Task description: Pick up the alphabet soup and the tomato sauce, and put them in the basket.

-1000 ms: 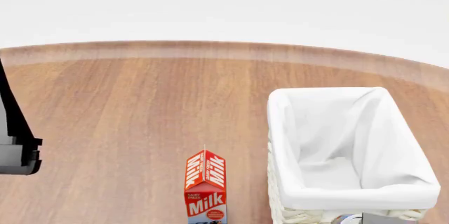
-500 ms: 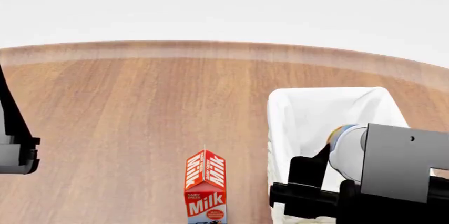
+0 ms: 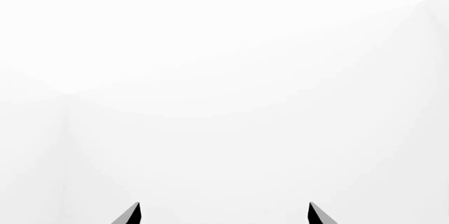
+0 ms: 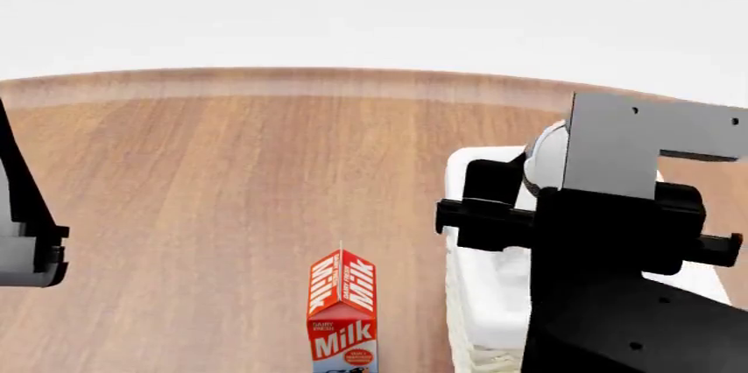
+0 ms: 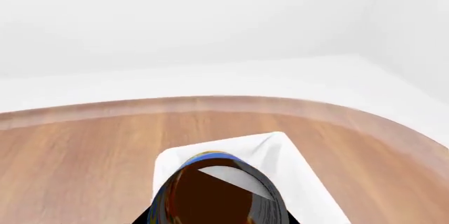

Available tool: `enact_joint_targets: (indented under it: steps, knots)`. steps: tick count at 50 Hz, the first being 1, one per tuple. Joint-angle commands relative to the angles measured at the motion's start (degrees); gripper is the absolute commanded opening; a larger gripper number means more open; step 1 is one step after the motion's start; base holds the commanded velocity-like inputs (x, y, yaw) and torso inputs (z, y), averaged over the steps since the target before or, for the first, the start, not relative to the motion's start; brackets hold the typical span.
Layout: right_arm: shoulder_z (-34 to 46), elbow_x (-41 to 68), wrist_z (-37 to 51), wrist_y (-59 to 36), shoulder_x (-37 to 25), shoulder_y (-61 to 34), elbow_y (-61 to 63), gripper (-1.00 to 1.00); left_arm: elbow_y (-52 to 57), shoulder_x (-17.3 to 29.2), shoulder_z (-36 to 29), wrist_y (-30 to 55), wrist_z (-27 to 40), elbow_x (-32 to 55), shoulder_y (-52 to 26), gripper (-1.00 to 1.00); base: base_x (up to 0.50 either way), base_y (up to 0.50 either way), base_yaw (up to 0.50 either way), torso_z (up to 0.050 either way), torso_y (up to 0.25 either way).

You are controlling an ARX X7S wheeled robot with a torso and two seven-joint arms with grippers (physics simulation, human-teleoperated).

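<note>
The left gripper (image 4: 30,255) sits at the far left edge of the head view, raised off the wooden table (image 4: 210,180) and well apart from everything else; its wrist view shows two dark fingertips (image 3: 130,214) set apart against blank white, so the jaws stand spread with nothing between them. Moving right, a red and white carton (image 4: 342,312) stands upright near the front edge of the table, just beside the basket (image 4: 474,215); its panels read "Milk" in white letters, with smaller print above that cannot be read. Further right, the right gripper (image 4: 549,158) hangs over the white-lined basket, and the arm hides most of the basket's interior. It is pinching the alphabet soup (image 5: 217,192), a can with a blue band at its far rim and dark brown reflections close to the lens. The can's long axis runs along the gripper's pointing direction, out toward the basket's far end. Its label text cannot be made out.
</note>
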State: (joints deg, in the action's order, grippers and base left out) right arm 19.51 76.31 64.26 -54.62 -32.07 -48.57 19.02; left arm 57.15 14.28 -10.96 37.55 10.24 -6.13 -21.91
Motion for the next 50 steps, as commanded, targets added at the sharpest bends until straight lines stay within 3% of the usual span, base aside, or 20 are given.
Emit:
enact_joint_targets:
  steps: [1, 30, 45, 50]
  knots:
    - [6.3, -10.3, -10.9, 1.3, 4.7, -6.4, -11.1, -1.0, 0.1, 0.1, 0.2, -0.1, 0.1, 0.4, 0.0, 1.0, 0.0, 0.0, 0.0, 0.0, 0.0]
    - [17.1, -28.4, -28.7, 15.1, 15.9, -17.2, -46.7, -1.0, -0.1, 0.3, -0.6, 0.3, 0.6, 0.4, -0.6, 1.0, 0.0, 0.0, 0.0, 0.001, 0.001]
    - [18.0, -35.3, -41.1, 32.3, 28.3, -28.2, -85.7, -1.0, 0.4, 0.4, -0.4, 0.7, 0.6, 0.8, -0.7, 1.0, 0.0, 0.0, 0.0, 0.0, 0.001]
    - [17.0, -36.2, -41.5, 30.6, 30.4, -32.3, -93.9, -1.0, 0.6, 0.5, -0.3, 0.7, 0.7, 0.9, -0.4, 1.0, 0.0, 0.0, 0.0, 0.0, 0.0]
